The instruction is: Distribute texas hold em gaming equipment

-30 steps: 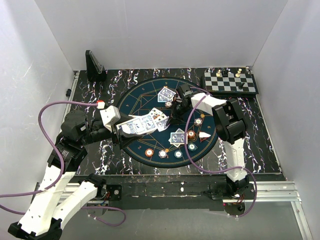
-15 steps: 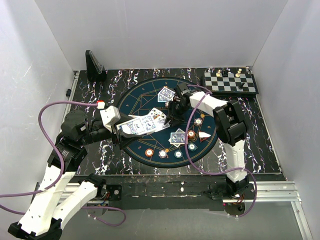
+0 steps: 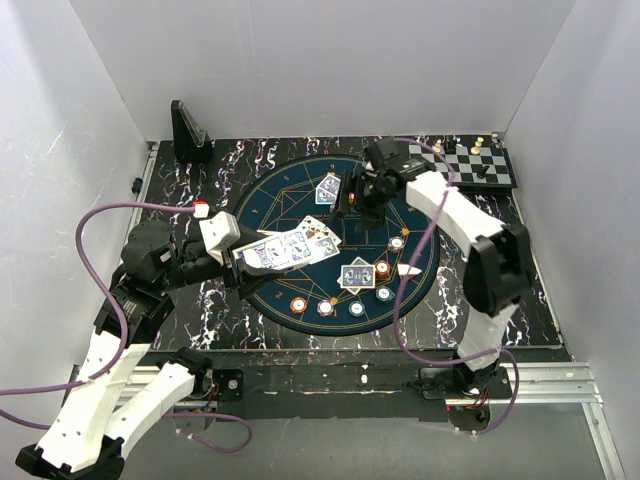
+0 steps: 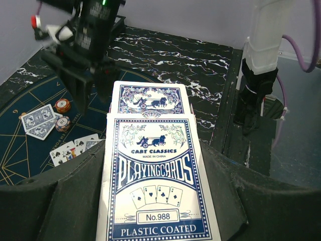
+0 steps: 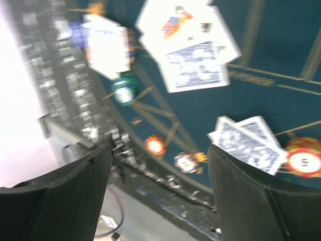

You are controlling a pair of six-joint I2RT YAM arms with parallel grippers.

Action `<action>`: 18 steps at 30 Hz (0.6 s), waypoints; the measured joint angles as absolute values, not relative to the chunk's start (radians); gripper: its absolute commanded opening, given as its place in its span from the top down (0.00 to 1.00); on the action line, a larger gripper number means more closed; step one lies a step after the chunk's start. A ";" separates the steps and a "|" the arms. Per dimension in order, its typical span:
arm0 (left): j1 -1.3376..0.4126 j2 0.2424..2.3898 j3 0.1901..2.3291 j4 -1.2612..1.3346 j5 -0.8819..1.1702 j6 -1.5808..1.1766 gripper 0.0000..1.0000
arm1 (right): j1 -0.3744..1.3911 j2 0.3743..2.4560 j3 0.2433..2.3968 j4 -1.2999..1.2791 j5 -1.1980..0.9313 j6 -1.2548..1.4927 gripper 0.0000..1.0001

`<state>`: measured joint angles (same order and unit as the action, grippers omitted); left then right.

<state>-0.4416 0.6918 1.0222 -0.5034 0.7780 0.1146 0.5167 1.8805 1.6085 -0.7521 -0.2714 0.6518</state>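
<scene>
- The left gripper [image 3: 272, 253] reaches in over the left side of the round dark-blue mat with gold lines [image 3: 285, 190]. Its fingers are closed on a blue-and-white playing-card box [image 4: 155, 175], printed "PLAYINGCARDS" and "PLASTIC COATED".
- One blue-backed card [image 4: 150, 100] sticks out of the box's far end, pointing toward the mat's centre.
- The right gripper [image 3: 352, 197] hangs above the far part of the mat. In the blurred right wrist view its black fingers [image 5: 60, 191] stand wide apart with nothing between them.
- A pair of face-down cards with blue patterned backs [image 3: 330, 188] lies on the far part of the mat, just beside the right gripper.
- A second face-down pair [image 3: 358, 275] lies on the mat, near and right of its centre.
- A few face-up cards [image 3: 318, 230] lie fanned near the mat's centre, close to the box's far end.
- Round poker chips [image 3: 325, 308] in orange, teal and pale colours curve along the mat's near and right rim, each apart from the next.
- The black-and-white chessboard with pieces [image 3: 462, 165] sits off the mat, beyond its far right edge.
- An upright black stand [image 3: 190, 130] is off the mat, beyond its far left edge.
</scene>
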 measured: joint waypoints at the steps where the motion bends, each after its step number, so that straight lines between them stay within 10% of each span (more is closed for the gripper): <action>1: -0.442 0.692 1.022 -0.503 0.778 0.115 1.00 | 0.517 1.832 1.608 -0.742 -0.310 0.658 0.15; 18: -0.442 0.692 1.022 -0.496 0.778 0.110 1.00 | 0.654 1.441 1.525 -0.440 -0.714 0.895 0.11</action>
